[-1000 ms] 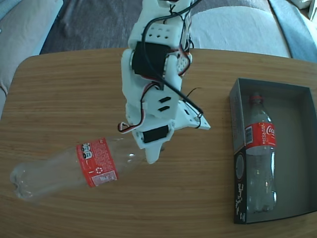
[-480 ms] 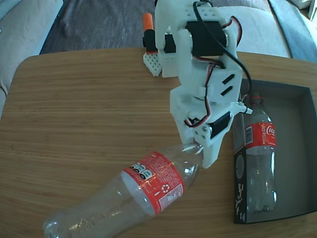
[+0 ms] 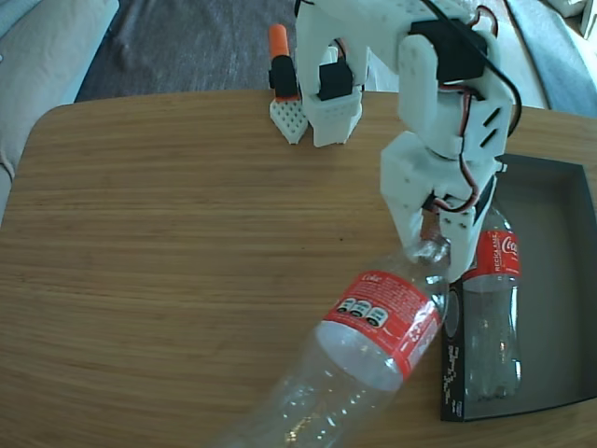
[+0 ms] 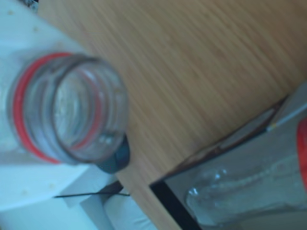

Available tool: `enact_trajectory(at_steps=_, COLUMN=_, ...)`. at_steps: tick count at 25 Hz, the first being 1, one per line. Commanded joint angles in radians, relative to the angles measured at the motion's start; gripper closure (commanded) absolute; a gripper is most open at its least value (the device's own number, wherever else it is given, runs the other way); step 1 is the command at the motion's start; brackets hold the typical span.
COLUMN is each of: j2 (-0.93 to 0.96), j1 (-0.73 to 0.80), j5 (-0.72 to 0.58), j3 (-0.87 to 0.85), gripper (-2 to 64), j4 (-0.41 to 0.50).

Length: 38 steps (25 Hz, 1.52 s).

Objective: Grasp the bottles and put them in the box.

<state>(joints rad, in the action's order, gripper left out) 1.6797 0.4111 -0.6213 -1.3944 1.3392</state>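
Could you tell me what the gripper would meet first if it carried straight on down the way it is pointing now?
Judging from the fixed view, the gripper, shut on the held bottle's neck, points down at the box's near wall, beside the bottle already inside. That wall probably comes first, though depth is unclear.

One bottle [image 3: 490,299] lies in the box [image 3: 560,177]; another bottle [image 3: 364,345] lies left of it.

Coca-Cola logo on both bottles' [image 3: 373,322] [image 3: 492,280] red labels.
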Motion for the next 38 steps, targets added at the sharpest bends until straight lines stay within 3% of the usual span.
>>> enact_trajectory(at_steps=1, j2=0.021, j1=0.049, j5=-0.006, j3=0.074, gripper=61.9, j4=0.003)
enact_trajectory(at_steps=23, j2=0.009, j1=0.586, j5=-0.006, j3=0.077, gripper=61.7, j4=-0.014)
enact_trajectory(at_steps=32, j2=-0.049, j1=0.729, j5=0.002, j3=0.129, gripper=61.7, j4=-0.034)
enact_trajectory(at_steps=38, j2=-0.183, j1=0.75, j5=0.005, j3=0.252, gripper=61.8, j4=-0.023)
